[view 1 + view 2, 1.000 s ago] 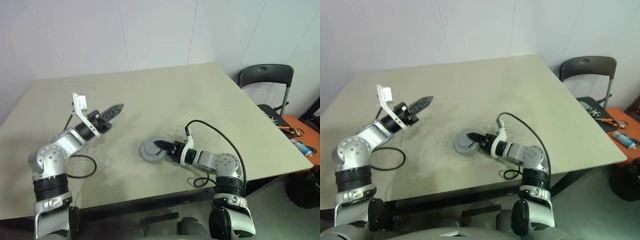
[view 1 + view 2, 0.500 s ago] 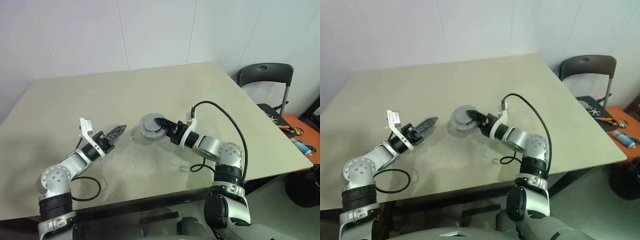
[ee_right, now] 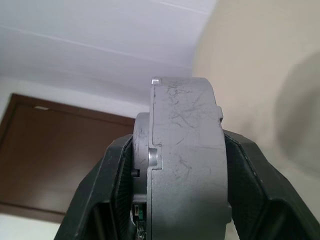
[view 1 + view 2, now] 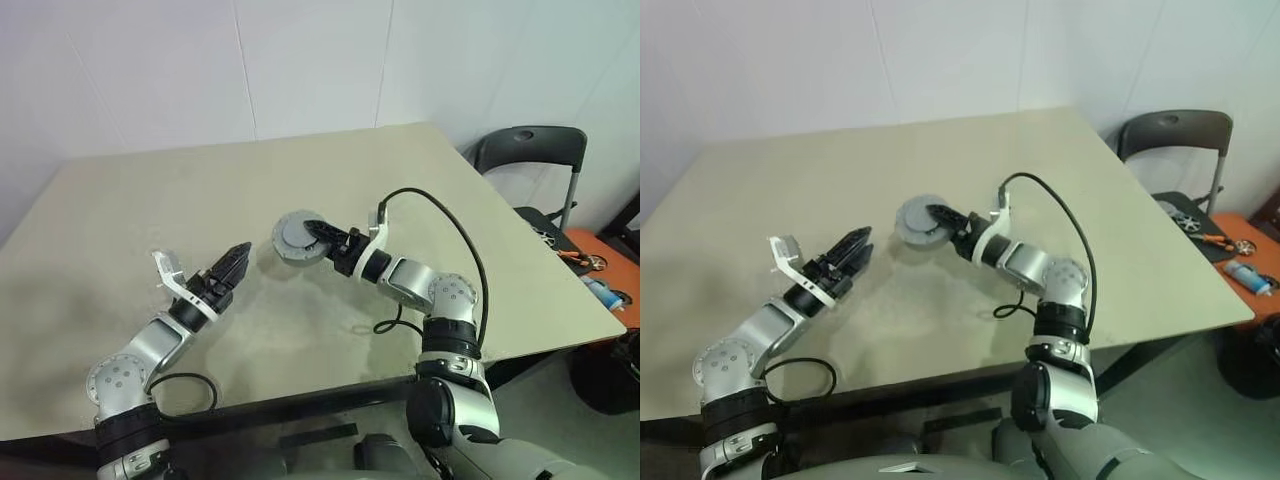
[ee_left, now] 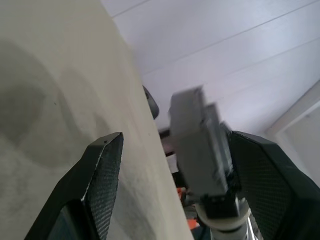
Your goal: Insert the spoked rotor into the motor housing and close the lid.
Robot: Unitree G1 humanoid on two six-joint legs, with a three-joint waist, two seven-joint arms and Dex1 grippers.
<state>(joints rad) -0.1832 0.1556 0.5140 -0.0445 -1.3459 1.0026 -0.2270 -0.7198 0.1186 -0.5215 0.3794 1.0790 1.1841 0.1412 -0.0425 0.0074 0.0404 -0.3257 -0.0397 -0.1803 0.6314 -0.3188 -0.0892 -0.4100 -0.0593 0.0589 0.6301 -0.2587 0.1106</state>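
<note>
**Right gripper holding closed motor housing above table; left gripper empty**

The right gripper [image 4: 318, 236] is pinching the motor housing [image 4: 296, 238] across its thickness, one black finger [image 3: 107, 190] pressing on each flat face. The housing is hanging clear of the beige table [image 4: 420, 190], over the middle of its top, held roughly level rather than on edge. In the right wrist view, the housing [image 3: 186, 150] is appearing as a thick, scratched grey cylinder with a stepped seam along one side; the lid and the spoked rotor cannot be told apart from the body here.

The left gripper [image 4: 236, 263] is pointing toward the housing from the robot's left, well apart from it and holding nothing. Its jaws are standing spread, with the housing [image 5: 197, 145] framed between the fingers [image 5: 102, 165] in the left wrist view.

A black folding chair [image 4: 530, 150] is standing beyond the table's far right corner.
</note>
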